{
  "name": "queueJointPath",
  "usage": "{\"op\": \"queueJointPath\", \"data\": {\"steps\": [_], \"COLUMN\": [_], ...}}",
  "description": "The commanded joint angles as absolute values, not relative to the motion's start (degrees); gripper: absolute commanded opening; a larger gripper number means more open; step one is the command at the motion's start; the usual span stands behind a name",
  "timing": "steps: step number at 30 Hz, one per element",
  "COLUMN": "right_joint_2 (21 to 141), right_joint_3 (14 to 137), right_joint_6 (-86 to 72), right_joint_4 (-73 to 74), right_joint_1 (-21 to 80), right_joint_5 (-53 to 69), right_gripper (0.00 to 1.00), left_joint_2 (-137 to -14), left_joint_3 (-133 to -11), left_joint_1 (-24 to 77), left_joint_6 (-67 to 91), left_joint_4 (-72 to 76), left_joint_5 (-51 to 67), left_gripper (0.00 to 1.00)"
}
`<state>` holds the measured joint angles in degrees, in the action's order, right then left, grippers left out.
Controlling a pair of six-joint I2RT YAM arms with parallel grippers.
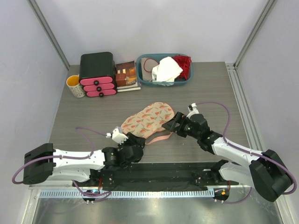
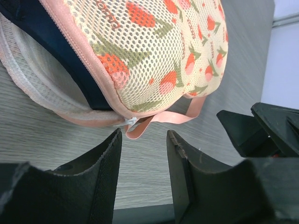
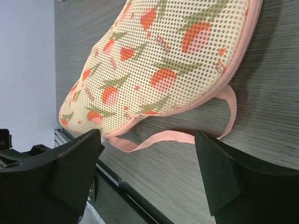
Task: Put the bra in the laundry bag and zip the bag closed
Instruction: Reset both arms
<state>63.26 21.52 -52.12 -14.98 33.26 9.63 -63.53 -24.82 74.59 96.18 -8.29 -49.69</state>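
The laundry bag (image 1: 148, 120) is lying flat mid-frame on the grey table (image 1: 219, 93). My left claw (image 1: 135, 141) is parked right at its lower-left end and my right claw (image 1: 172, 125) is at its right end. Along the top there's a mug (image 1: 75, 86), a black box with pink drawers (image 1: 97, 74), a small book (image 1: 126, 75) and a teal basket (image 1: 140, 72) holding white and red cloth.

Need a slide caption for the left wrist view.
Left pincer open near the zipper pull of the unzipped laundry bag, navy bra inside.
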Motion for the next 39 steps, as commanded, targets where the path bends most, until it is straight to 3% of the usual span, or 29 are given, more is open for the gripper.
{"op": "queueJointPath", "data": {"steps": [1,15,31,39], "right_joint_2": [61.2,60.6,61.5,63.5], "right_joint_3": [21.2,19.4,17.7,17.0], "right_joint_6": [-52.6,-53.8,-55.1,-58.2], "right_joint_4": [-17.1,-18.3,-20.5,-24.1], "right_joint_1": [33.0,33.0,33.0,34.5], "right_joint_5": [9.3,9.3,9.9,10.8], "right_gripper": [0.87,0.87,0.86,0.85], "left_joint_2": [-64.2,-68.4,-66.4,-65.3], "left_joint_3": [-23.5,-21.8,-19.4,-18.3], "left_joint_1": [74.2,74.2,73.6,72.6], "left_joint_6": [99.7,104.9,102.4,101.8], "left_joint_4": [-5.0,-3.5,-0.3,1.5], "left_joint_5": [-54.0,-56.1,-60.9,-61.9], "left_gripper": [0.43,0.40,0.48,0.43]}}
